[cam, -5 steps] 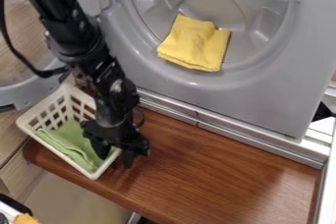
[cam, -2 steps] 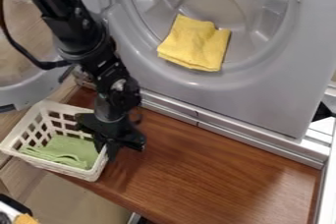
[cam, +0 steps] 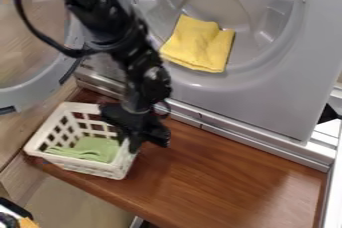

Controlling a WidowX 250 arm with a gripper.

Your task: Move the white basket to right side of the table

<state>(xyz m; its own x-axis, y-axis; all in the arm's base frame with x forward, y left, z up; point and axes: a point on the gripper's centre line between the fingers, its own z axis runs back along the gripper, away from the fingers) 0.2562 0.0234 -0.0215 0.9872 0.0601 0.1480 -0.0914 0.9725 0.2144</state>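
Note:
My gripper (cam: 136, 144) is lowered at the right wall of the white basket (cam: 81, 166), shut on its upper edge. The basket stands upright at the left end of the brown wooden table (cam: 227, 172), its near left corner by the table's edge. Inside it lies a folded green cloth (cam: 93, 149). The gripper covers part of the basket's right rim and back right corner.
A grey machine front (cam: 267, 92) rises behind the table, with a yellow cloth (cam: 198, 43) in its round recess. Its open round door (cam: 40, 84) stands at the left, behind the basket. A metal ledge (cam: 230, 134) runs along the table's back.
The gripper and basket first shifted a little, the basket turning and sliding left; since then both have moved right together. The green cloth has travelled along inside the basket.

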